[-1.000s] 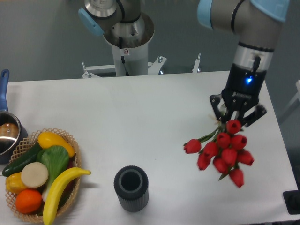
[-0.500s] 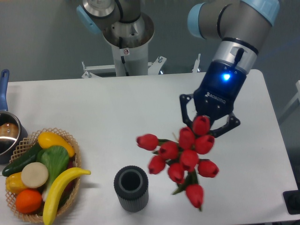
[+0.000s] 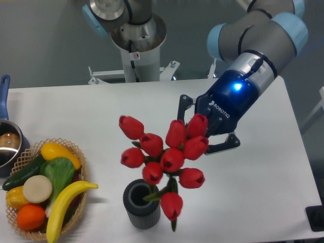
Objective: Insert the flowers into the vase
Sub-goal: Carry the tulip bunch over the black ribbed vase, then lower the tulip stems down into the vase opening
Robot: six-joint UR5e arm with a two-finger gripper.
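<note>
My gripper is shut on the stems of the flowers, a bunch of red tulip buds with green stems and leaves, held in the air above the table. The buds hang over the right side of the vase, a dark grey ribbed cylinder standing upright near the table's front edge. One bud overlaps the vase's right rim in the view. The stem ends are hidden behind the buds and the gripper. The vase's mouth is open and dark.
A wicker basket of fruit and vegetables stands at the front left. A steel pot with a blue handle is at the left edge. The robot's base column stands behind the table's far edge.
The gripper has carried the flowers from the table's right side leftward and up, tilting them. The bunch now hangs over the vase.
</note>
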